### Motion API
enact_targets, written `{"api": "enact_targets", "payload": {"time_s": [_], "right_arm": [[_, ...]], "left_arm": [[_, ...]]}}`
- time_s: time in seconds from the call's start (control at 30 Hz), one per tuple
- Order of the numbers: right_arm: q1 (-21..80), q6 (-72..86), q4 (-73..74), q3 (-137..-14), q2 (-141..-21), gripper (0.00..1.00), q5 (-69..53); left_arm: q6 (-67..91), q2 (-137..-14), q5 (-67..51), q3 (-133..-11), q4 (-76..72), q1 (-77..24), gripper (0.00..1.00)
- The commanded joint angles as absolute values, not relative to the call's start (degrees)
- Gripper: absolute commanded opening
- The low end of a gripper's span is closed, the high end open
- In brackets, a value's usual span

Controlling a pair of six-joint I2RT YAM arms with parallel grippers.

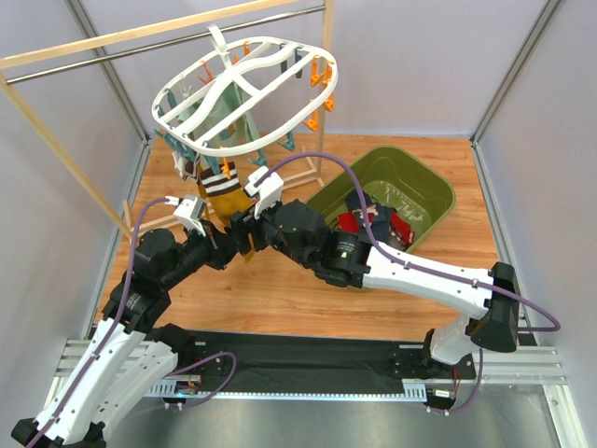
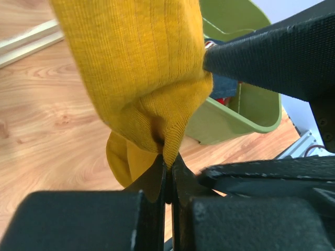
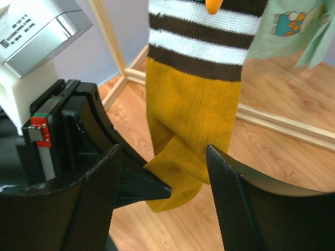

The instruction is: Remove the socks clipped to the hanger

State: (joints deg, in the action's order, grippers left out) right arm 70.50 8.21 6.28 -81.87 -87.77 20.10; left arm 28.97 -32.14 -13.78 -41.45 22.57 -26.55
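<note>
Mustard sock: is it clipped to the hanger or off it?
Clipped: the mustard sock hangs from the hanger, an orange clip on its striped cuff.

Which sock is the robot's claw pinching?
The mustard yellow ribbed sock: the left claw is shut on its lower end. The mint green printed sock beside it hangs free.
</note>
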Motion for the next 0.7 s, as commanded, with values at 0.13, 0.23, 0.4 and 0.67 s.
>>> {"api": "enact_targets", "payload": {"time_s": [0.13, 0.23, 0.4, 0.67], "right_arm": [[71.63, 1.77, -6.67, -78.4, -88.86, 0.68, 22.68], [71.63, 0.79, -8.0, -78.14, -89.47, 0.69, 22.33], [71.54, 0.26, -7.91, -79.19, -91.4, 0.69, 23.73], [71.63, -1.3, -9.58, -79.72, -93.25, 0.7, 25.75]], "left_arm": [[27.51, -32.43, -10.99, -43.94, 22.68, -28.74, 0.0], [27.6, -32.34, -10.72, -43.77, 22.24, -29.35, 0.0], [27.68, -32.52, -10.11, -43.94, 21.71, -30.41, 0.0], [27.42, -32.87, -9.32, -44.12, 21.53, -31.46, 0.0]]}}
